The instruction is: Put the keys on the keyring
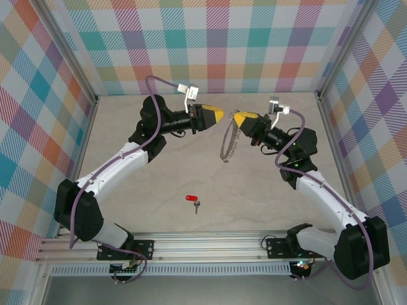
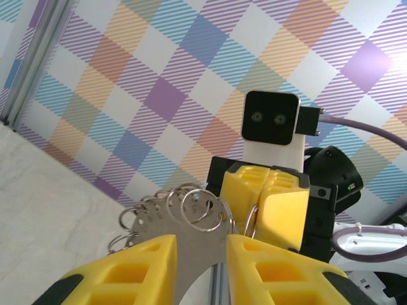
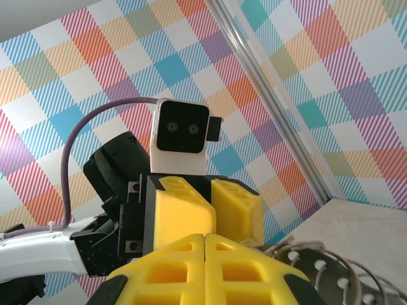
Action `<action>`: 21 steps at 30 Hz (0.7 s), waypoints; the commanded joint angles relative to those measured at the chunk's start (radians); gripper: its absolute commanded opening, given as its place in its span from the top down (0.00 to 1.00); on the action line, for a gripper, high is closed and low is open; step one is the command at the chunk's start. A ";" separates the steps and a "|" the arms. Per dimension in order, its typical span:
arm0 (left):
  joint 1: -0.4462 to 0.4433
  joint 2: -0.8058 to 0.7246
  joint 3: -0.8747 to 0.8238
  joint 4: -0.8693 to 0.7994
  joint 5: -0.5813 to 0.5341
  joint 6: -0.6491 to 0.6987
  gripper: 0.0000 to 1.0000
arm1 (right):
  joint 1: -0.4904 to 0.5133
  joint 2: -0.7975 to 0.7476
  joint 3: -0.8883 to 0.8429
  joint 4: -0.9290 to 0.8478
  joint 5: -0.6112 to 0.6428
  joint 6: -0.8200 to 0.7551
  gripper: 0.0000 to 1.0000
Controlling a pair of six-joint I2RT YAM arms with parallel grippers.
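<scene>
The keyring (image 1: 226, 145), a thin silver ring fringed with small loops, hangs above the table's middle from my right gripper (image 1: 237, 118), which is shut on its upper edge. In the left wrist view the keyring (image 2: 184, 219) shows through the gap of my open left gripper (image 2: 202, 260), with the right gripper (image 2: 264, 203) clamped on one loop behind it. My left gripper (image 1: 218, 115) faces the right one, a short way from the ring. The right wrist view has the right gripper (image 3: 205, 254) shut, with the keyring (image 3: 324, 273) at lower right. The red-tagged key (image 1: 191, 199) lies alone on the table.
Checked walls (image 1: 216, 44) close in the beige table (image 1: 127, 127) on three sides. A metal rail (image 1: 210, 244) runs along the near edge between the arm bases. Purple cables (image 1: 152, 82) loop off both wrists.
</scene>
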State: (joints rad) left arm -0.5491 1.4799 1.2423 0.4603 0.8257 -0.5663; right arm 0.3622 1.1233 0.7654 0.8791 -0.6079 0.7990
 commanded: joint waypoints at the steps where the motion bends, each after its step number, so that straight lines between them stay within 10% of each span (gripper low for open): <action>1: -0.014 0.008 0.012 0.079 0.007 -0.031 0.73 | 0.011 0.006 0.020 0.092 0.028 0.012 1.00; 21: -0.045 0.031 0.005 0.131 0.039 -0.055 0.74 | 0.033 0.044 0.034 0.139 0.055 0.028 1.00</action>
State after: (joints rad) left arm -0.5854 1.5108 1.2423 0.5350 0.8467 -0.6140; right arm 0.3878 1.1690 0.7658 0.9424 -0.5705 0.8093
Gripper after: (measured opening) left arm 0.261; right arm 0.050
